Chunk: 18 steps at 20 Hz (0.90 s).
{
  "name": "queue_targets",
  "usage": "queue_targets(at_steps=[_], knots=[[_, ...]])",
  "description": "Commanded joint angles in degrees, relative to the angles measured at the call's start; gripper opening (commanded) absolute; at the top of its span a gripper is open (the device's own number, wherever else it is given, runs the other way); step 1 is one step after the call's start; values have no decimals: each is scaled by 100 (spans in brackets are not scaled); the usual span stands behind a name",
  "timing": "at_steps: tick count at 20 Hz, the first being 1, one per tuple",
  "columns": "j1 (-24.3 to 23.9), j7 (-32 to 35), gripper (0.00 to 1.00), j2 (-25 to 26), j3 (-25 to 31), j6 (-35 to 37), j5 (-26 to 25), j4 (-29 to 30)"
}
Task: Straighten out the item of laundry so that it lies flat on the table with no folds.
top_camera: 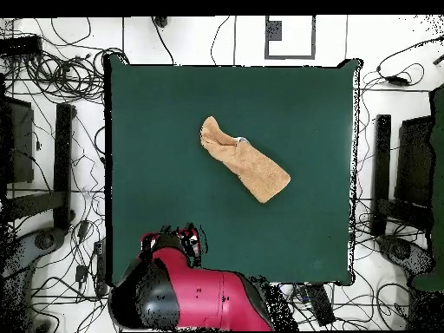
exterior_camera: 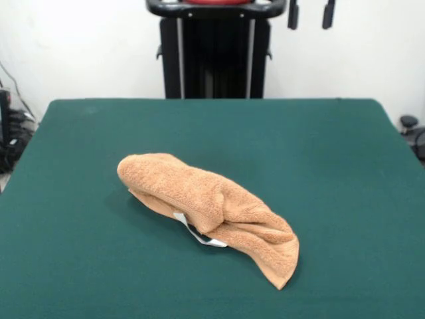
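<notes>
Orange-tan terry towel (exterior_camera: 211, 209), one, bunched on one green table (exterior_camera: 332, 153).

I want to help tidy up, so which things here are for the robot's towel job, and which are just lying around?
For the job:
orange-tan towel, bunched up
green table
end effector, drawn back, open

Just lying about:
cables on the floor
black stands beside the table
</notes>
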Motion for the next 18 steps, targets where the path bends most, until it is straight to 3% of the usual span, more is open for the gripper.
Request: queue_targets(at_steps=[1,6,12,18], knots=[[21,1114,100,672,47,-268,-30,216],[-193,896,100,808,189,-260,-12,53],[-653,531,100,1400,504,-402,-123,-343],[-345,700,100,1633,171,285,-119,-923]])
